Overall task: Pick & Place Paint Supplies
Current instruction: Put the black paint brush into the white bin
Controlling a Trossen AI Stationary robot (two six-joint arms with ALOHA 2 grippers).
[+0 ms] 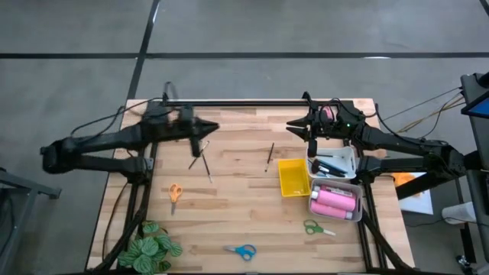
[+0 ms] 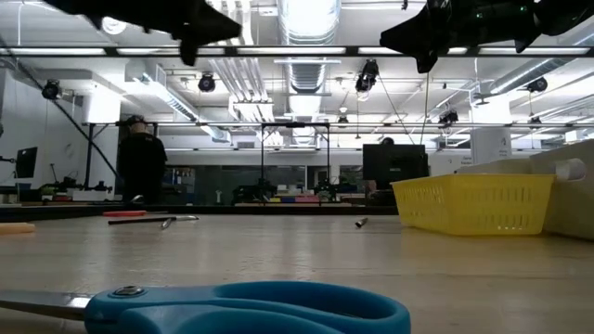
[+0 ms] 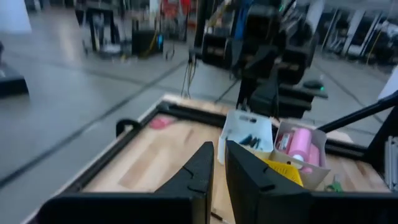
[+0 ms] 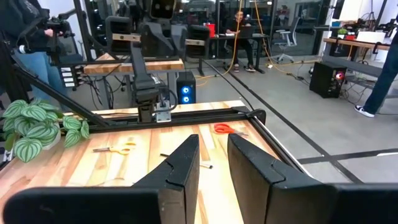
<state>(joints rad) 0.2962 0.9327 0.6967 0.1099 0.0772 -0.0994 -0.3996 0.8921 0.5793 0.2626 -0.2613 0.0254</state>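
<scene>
Two thin brushes lie crossed on the wood, and another lies left of the yellow tray. Orange scissors, green scissors and blue scissors lie flat nearer the front. Red-handled scissors lie by the far rail. Pink bottles lie in a tray, and dark brushes in a white one. My left gripper hangs high over the far left, its fingers nearly together with nothing between them. My right gripper hangs high over the far right, slightly open and empty.
The yellow tray stands right of centre, beside the white tray and the bottle tray. A leafy plant sits at the near left corner. A black rail runs along the far edge. A person stands in the room behind.
</scene>
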